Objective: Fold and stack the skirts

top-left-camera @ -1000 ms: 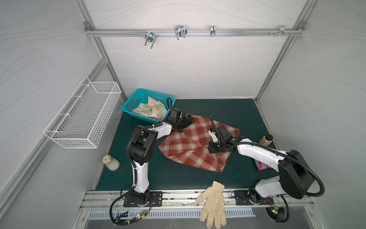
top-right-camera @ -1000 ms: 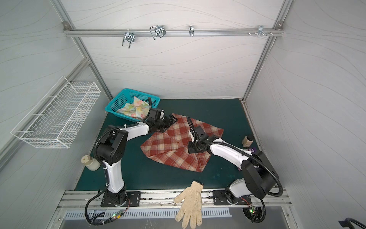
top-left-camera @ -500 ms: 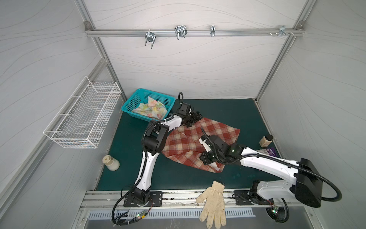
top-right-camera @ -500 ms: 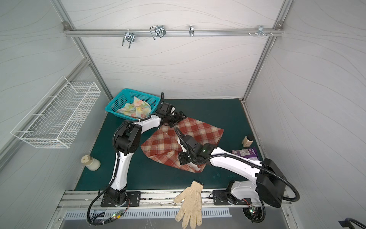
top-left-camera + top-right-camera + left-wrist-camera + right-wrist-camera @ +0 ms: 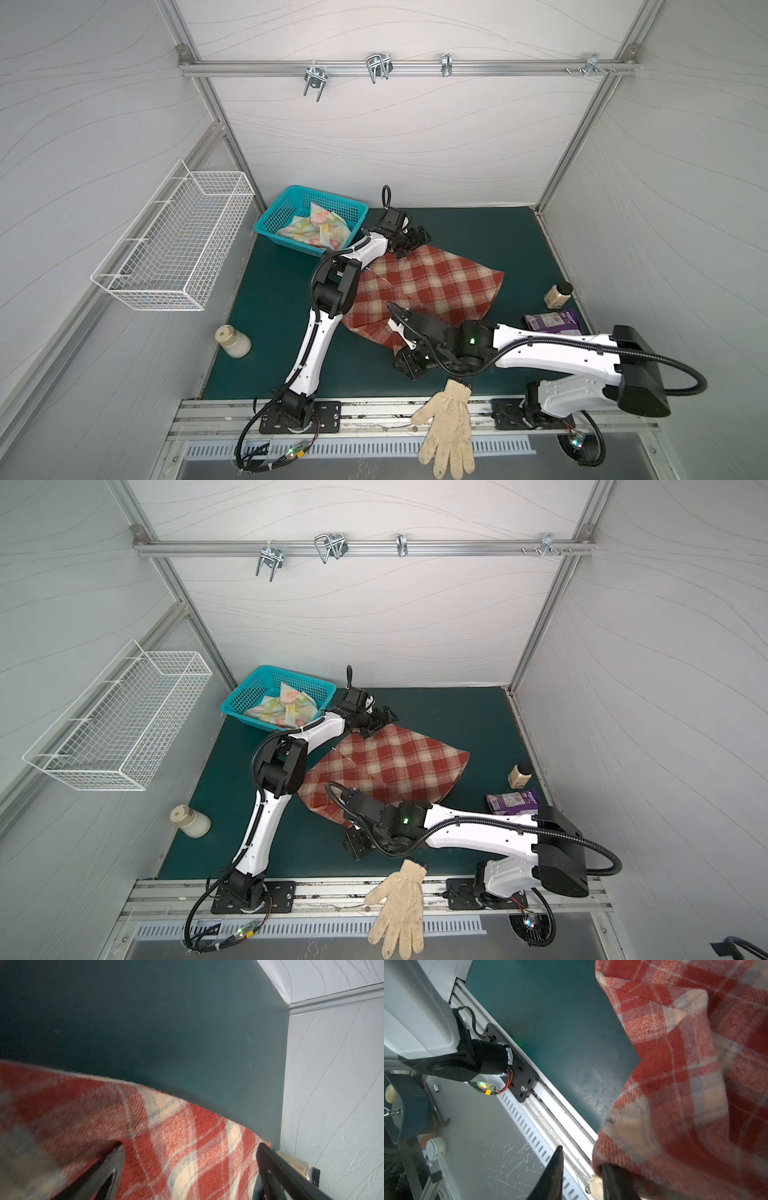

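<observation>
woolly plaid cloth, thick and soft, sits at both sets of jaws right now. the right gripper (image 5: 581, 1159) has its fingers parted a little, with a lump of the plaid skirt (image 5: 675, 1084) draped over 1 finger and nothing pinched between the 2 that i can see. the left gripper (image 5: 190, 1147) is spread wide over the skirt's edge and grips nothing.

in both top views the plaid skirt lies mostly flat at the centre of the green mat (image 5: 478, 232). the left gripper is at its upper-left tip and the right gripper at its lower edge. the floral skirt (image 5: 316, 226) is bunched in the teal basket (image 5: 272, 214), upper left of the mat.

my read: the plaid is heavy for cloth, should hold a crease and drag rather than slide, so take it at the corners or hem. the floral one looks thin and floppy, so pinch a generous fold.
</observation>
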